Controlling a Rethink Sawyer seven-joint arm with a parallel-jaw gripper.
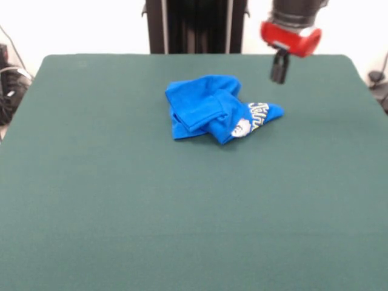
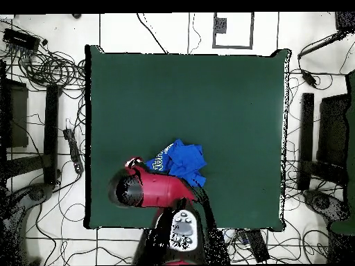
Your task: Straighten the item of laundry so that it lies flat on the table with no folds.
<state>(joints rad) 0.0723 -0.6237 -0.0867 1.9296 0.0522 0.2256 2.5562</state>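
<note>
Blue T-shirt [image 1: 213, 109] sits crumpled mid-table [image 1: 182, 212], soft & light, looks easy to drag; I'd grab the printed corner. Gripper [image 1: 278, 74] hovers beside it, empty, fingers' opening unclear

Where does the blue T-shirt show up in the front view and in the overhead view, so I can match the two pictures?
Front view: the T-shirt lies crumpled just above the picture's middle, on the table, its print at its right end.
Overhead view: the T-shirt sits just below the picture's middle, next to the red arm.
Shared landmark: the end effector, beside the shirt's printed end in both views.
</note>
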